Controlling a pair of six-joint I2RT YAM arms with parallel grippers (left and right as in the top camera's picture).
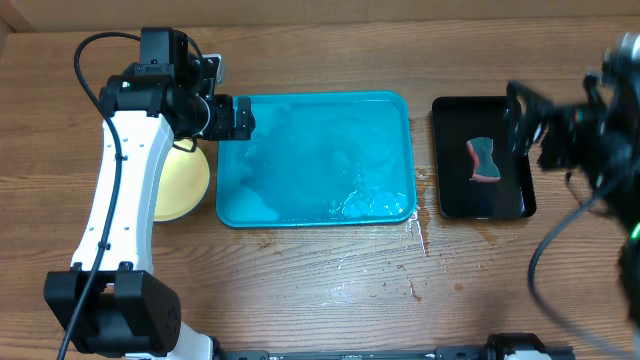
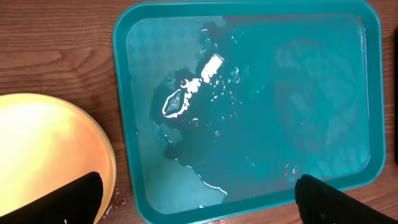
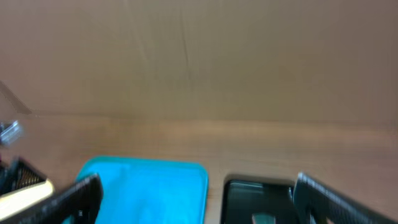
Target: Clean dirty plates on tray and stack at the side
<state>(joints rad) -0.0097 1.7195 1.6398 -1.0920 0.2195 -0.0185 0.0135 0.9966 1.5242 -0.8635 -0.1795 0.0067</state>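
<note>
The teal tray [image 1: 400, 110] lies in the middle of the table, wet, with no plates on it; it also shows in the left wrist view [image 2: 124, 74] and the right wrist view [image 3: 149, 186]. A yellow-green plate [image 1: 185, 185] sits on the table just left of the tray, partly under my left arm; it also shows in the left wrist view [image 2: 43, 149]. I cannot tell whether other plates lie under it. My left gripper [image 1: 238, 118] is open and empty above the tray's left edge [image 2: 196, 202]. My right gripper [image 1: 525, 120] is open and empty, raised over the black tray [image 3: 196, 199].
A narrow black tray [image 1: 455, 200] stands right of the teal tray, with a red and teal sponge [image 1: 485, 160] in it. Water drops lie on the wood between the trays and in front of them [image 1: 422, 235].
</note>
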